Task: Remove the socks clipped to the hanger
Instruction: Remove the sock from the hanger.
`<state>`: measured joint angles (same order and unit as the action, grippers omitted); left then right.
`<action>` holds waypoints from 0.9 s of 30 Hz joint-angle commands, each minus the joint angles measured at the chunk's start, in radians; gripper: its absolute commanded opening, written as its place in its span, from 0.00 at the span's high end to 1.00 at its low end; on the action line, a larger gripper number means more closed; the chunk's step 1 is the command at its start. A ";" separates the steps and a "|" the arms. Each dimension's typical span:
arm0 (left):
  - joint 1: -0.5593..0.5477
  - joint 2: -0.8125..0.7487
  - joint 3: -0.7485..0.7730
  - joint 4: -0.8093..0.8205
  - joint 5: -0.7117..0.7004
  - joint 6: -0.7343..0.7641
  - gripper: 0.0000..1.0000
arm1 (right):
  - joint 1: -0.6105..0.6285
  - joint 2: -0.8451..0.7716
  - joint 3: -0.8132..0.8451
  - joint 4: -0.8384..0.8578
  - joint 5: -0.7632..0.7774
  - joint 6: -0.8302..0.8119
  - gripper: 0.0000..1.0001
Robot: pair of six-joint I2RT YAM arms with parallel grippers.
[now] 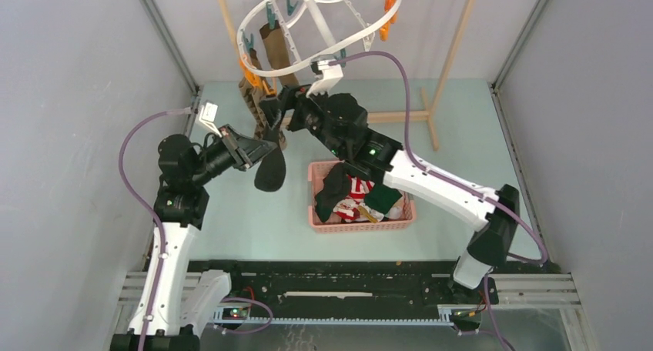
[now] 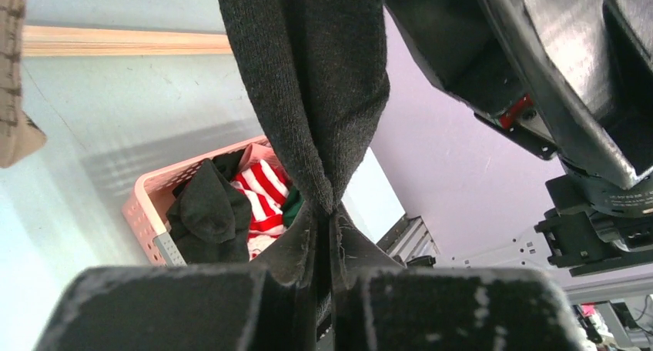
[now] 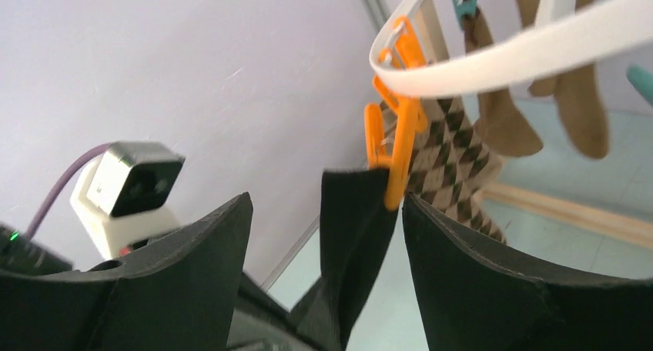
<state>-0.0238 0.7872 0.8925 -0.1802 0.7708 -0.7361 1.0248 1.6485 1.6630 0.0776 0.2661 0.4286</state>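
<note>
A black sock [image 1: 269,168] is shown hanging from an orange clothespin [image 3: 393,158] on the white hanger [image 3: 500,55], above the left part of the counter. Its long axis runs roughly up and down.

The middle of the sock is pinched flat between the closed jaws of the left gripper [image 2: 327,212], which is held below the hanger on the left side. The right gripper [image 3: 327,199] is placed higher, at the clip. Its jaws are spread wide, and the sock's top edge and the clothespin lie between them. Whether the clip is touched cannot be told.

The right arm is the nearer one to the clip; the left is nearer the sock's foot. An argyle sock [image 3: 450,147] is clipped just behind.

The sock is judged still clipped. Release seems to depend on one of two moves — the clothespin being squeezed, or the sock being drawn down along its length.
</note>
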 commanded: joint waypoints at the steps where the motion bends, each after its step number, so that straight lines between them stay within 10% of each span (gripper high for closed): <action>1: -0.014 0.003 0.081 -0.048 -0.024 0.077 1.00 | -0.002 0.098 0.161 -0.045 0.123 -0.123 0.20; 27: -0.028 -0.004 0.106 -0.099 -0.024 0.106 1.00 | -0.059 0.295 0.428 -0.138 0.002 -0.193 0.47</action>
<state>-0.0433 0.7979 0.9394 -0.2684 0.7406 -0.6544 0.9741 1.9381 2.0514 -0.0723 0.2672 0.2745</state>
